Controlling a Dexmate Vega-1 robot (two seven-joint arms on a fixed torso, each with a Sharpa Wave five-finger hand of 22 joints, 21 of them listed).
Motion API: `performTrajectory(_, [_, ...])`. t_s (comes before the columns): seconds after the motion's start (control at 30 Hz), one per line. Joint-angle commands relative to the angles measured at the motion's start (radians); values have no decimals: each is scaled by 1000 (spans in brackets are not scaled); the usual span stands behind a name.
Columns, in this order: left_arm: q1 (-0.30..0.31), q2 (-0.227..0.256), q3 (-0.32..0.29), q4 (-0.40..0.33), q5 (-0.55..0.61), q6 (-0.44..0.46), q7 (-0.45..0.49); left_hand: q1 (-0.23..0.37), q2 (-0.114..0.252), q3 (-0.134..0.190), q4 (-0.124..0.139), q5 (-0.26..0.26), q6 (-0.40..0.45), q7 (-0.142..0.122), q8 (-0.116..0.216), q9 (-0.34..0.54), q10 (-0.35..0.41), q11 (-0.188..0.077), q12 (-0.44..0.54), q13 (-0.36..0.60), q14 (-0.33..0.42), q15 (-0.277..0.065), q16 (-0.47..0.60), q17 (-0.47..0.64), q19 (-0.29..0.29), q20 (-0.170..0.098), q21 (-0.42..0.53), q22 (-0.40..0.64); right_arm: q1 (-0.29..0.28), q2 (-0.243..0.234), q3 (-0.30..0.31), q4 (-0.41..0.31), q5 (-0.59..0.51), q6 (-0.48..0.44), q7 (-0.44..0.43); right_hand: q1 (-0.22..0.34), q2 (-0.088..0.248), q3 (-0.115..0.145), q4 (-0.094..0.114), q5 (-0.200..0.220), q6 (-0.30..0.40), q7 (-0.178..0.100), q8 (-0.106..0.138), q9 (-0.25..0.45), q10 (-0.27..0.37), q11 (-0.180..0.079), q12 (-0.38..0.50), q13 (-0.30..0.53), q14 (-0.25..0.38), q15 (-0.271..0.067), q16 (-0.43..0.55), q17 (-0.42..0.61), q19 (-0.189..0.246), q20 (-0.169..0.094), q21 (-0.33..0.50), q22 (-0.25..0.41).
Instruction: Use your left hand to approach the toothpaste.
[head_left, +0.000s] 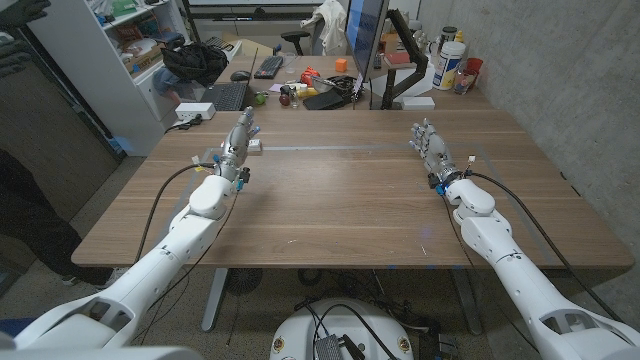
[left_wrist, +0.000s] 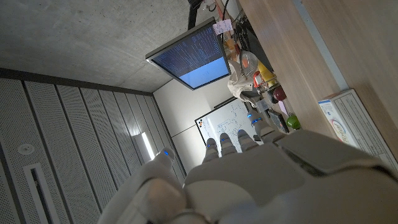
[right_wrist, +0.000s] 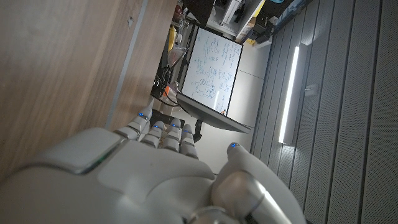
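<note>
2 robot hands: left hand (head_left: 240, 137), right hand (head_left: 428, 141). 1 toothpaste box (head_left: 254, 146). 1 wooden table (head_left: 340, 200).

White toothpaste box (head_left: 255, 146) with blue-green markings on brown wooden table (head_left: 340, 190).

- Left arm stretched well forward, left hand (head_left: 239, 137) out at full reach, fingers straight and together, holding nothing.
- Left wrist view: fingertips (left_wrist: 225, 145) lined up side by side, thumb apart.
- Right arm extended too, right hand (head_left: 428, 143) standing on edge, fingers straight, empty.
- Right wrist view: fingers (right_wrist: 163, 132) close together, thumb off to one side.
</note>
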Motion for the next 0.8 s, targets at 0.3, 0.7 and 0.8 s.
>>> performTrajectory(0.3, [-11,48,-12,-29,80,2,50,13,91,14,-1,3,6,-1,4,2,6,-3,5,3,-4,-14,2,3,-10,-2,2,3,3,12,7,6,-26,3,16,10,48,8,0,-4,11,0,11,3,17,0,9,6,-10,-2,6,1,-6,-31,-4,5])
performTrajectory(0.7, [-30,73,-18,-31,121,16,75,15,89,19,-2,1,14,1,5,2,10,-2,5,3,-2,-13,2,3,-8,-2,3,3,9,17,6,18,-32,12,21,11,48,11,0,-5,13,1,11,4,17,-1,9,6,-10,-1,6,1,-6,-31,-5,5])
performTrajectory(0.8, [-34,76,-19,-28,123,17,75,15,89,20,-2,1,15,2,5,2,11,-2,5,3,-3,-12,2,3,-7,-1,3,3,12,19,4,22,-33,12,21,11,47,11,0,-6,13,1,11,4,17,0,9,6,-10,-1,6,1,-5,-31,-6,6])
